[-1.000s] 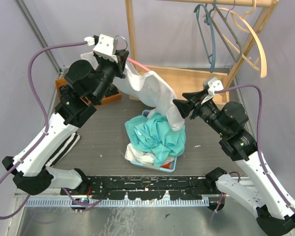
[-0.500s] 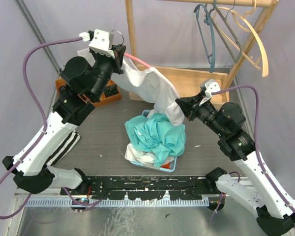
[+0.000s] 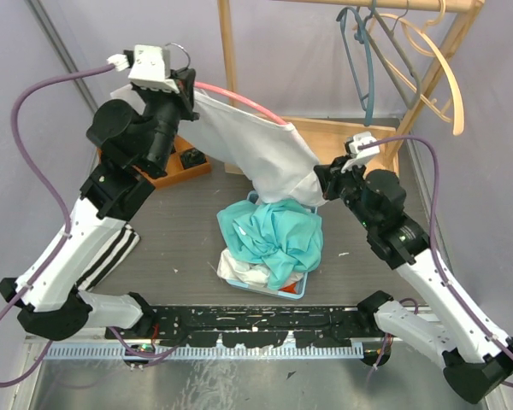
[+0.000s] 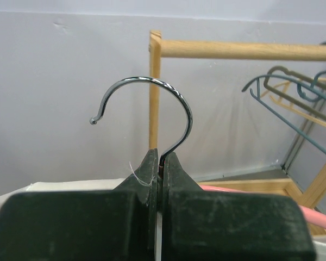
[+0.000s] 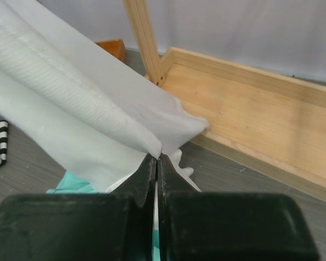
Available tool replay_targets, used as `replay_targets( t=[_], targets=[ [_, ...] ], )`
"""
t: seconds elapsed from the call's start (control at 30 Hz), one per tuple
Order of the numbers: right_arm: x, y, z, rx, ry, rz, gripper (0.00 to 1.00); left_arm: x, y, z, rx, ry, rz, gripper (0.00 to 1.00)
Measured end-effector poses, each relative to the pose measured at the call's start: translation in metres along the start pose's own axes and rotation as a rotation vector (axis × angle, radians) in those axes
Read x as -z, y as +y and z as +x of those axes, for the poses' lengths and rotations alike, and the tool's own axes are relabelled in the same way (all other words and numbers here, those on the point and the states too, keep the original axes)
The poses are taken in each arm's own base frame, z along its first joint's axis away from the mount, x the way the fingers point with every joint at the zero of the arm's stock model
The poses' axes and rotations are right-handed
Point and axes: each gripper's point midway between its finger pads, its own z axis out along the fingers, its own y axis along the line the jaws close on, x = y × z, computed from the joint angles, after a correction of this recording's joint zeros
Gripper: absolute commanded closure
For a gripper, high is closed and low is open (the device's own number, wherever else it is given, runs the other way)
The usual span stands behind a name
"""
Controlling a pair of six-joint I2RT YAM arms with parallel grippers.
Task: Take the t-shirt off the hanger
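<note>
Our left gripper (image 3: 185, 85) pinched the hanger (image 3: 239, 99) by its top, high at the far left. Our right gripper (image 3: 325, 181) pinched the t-shirt (image 3: 256, 154) hem, lower right. It lay stretched between them, left to right.

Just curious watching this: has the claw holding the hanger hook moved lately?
Yes. The left gripper moved up and left, away from the wooden post.
</note>
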Motion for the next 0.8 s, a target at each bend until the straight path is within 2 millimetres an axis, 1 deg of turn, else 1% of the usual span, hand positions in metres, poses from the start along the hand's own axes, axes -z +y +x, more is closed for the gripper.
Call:
replay_targets(
  t=[0.1, 0.2, 0.27, 0.3, 0.4, 0.57, 0.6, 0.63, 0.7, 0.8],
  targets=[
    [-0.014, -0.008, 0.022, -0.019, 0.061, 0.046, 0.99, 0.008, 0.014, -0.019, 0.023, -0.048, -0.043, 1.0],
    [-0.023, -0.009, 0.044, -0.032, 0.117, 0.054, 0.99, 0.019, 0.027, -0.04, 0.053, -0.102, -0.077, 1.0],
    [-0.025, -0.007, 0.052, -0.043, 0.134, 0.049, 0.99, 0.024, 0.032, -0.052, 0.078, -0.135, -0.091, 1.0],
    [-0.026, -0.006, 0.053, -0.048, 0.137, 0.045, 0.99, 0.025, 0.034, -0.055, 0.085, -0.145, -0.096, 1.0],
    [-0.028, -0.002, 0.048, -0.058, 0.117, 0.024, 0.99, 0.027, 0.037, -0.059, 0.096, -0.16, -0.109, 1.0],
    [-0.028, 0.0, 0.046, -0.06, 0.108, 0.015, 0.99, 0.025, 0.036, -0.052, 0.092, -0.147, -0.112, 1.0],
    [-0.028, 0.0, 0.045, -0.06, 0.106, 0.013, 0.98, 0.024, 0.036, -0.05, 0.09, -0.143, -0.11, 1.0],
    [-0.027, 0.0, 0.044, -0.06, 0.102, 0.011, 0.92, 0.024, 0.035, -0.048, 0.089, -0.139, -0.11, 1.0],
    [-0.024, 0.002, 0.04, -0.061, 0.089, 0.0, 0.74, 0.023, 0.034, -0.046, 0.088, -0.136, -0.105, 1.0],
    [-0.018, 0.006, 0.032, -0.064, 0.065, -0.02, 0.59, 0.022, 0.031, -0.046, 0.086, -0.135, -0.094, 1.0]
  ],
)
